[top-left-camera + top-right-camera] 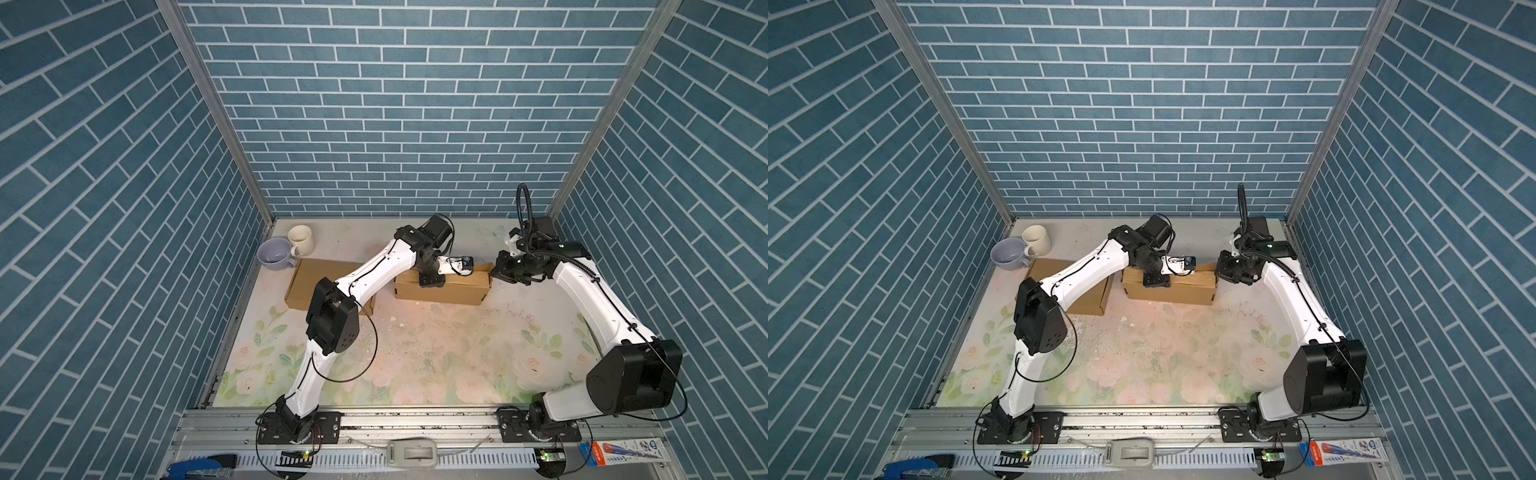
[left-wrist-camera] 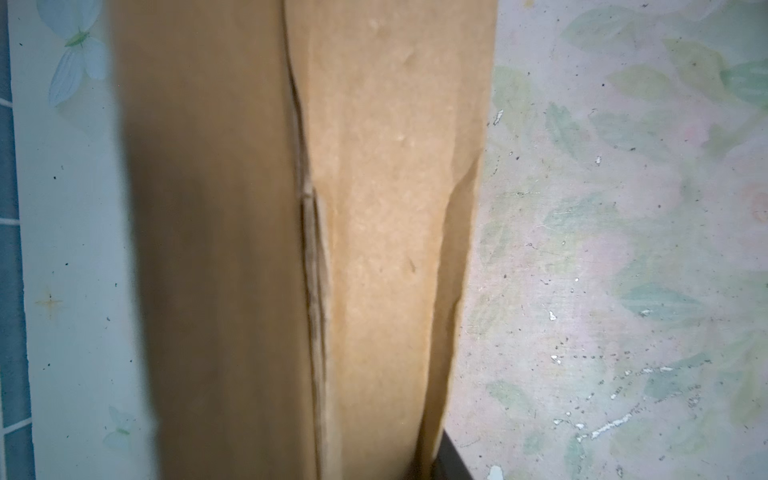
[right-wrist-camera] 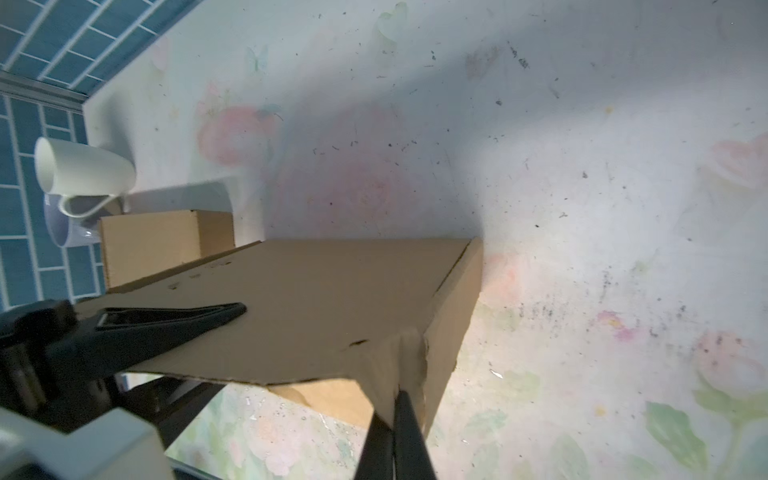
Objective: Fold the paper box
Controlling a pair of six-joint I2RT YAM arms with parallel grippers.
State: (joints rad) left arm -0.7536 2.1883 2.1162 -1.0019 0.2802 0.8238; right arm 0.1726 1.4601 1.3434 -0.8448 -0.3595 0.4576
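Observation:
The brown paper box [image 1: 453, 296] [image 1: 1183, 296] lies at the back middle of the floral table. My left gripper [image 1: 432, 284] [image 1: 1156, 282] comes down on its front side and clamps the cardboard. One of its fingers [image 2: 451, 461] shows outside the wall, and the other is hidden by cardboard. In the right wrist view a left finger [image 3: 174, 322] lies flat on the box panel [image 3: 332, 299]. My right gripper [image 1: 496, 272] [image 3: 397, 411] sits at the box's right end, shut on a crumpled corner flap. The left wrist view shows a seam along the box's top [image 2: 374, 208].
A second, folded cardboard box [image 1: 309, 282] [image 3: 158, 241] lies left of the task box, partly under my left arm. A lavender cup [image 1: 274, 253] and a cream mug [image 1: 301, 239] [image 3: 83, 170] stand in the back left corner. Blue brick walls enclose three sides.

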